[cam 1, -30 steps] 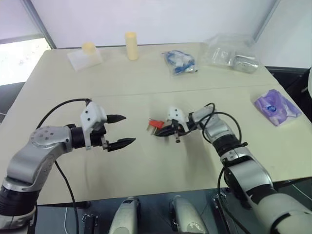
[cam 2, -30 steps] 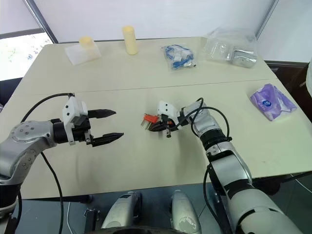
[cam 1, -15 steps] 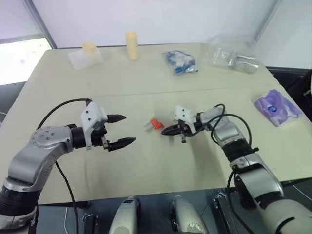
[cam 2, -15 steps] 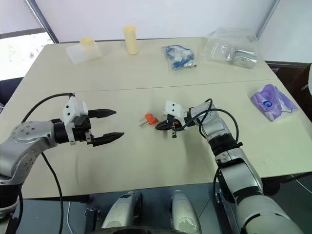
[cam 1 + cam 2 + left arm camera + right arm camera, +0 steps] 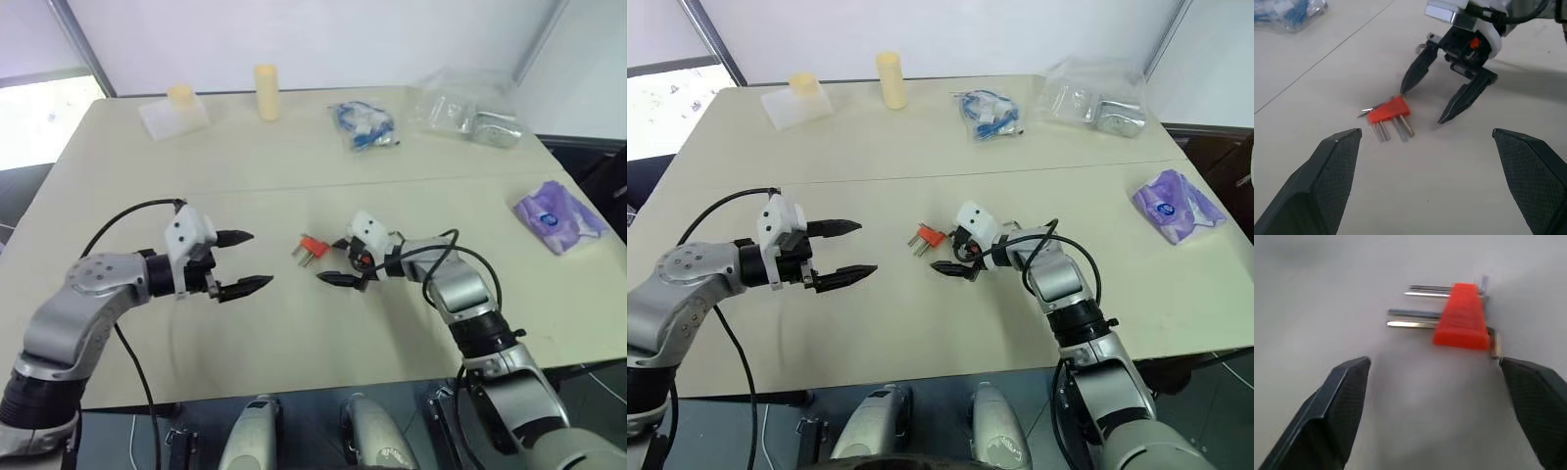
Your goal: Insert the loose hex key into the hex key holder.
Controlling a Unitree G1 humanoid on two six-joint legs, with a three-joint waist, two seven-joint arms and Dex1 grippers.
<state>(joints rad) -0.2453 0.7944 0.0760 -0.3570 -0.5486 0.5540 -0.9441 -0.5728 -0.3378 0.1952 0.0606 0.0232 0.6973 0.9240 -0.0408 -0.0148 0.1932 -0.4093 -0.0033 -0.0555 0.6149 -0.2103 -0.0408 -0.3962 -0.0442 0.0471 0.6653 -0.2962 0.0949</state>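
Release phase. We see the right gripper with its fingers now spread wide and empty, where a second ago it was clamped shut right at the hex key holder. The holder lies free on the table, just beside the right fingertips, several prongs showing. We cannot single out the loose hex key among them, so we judge insertion likely but unconfirmed. The left gripper hangs wide and empty, apart from the holder. We read no brand or writing.
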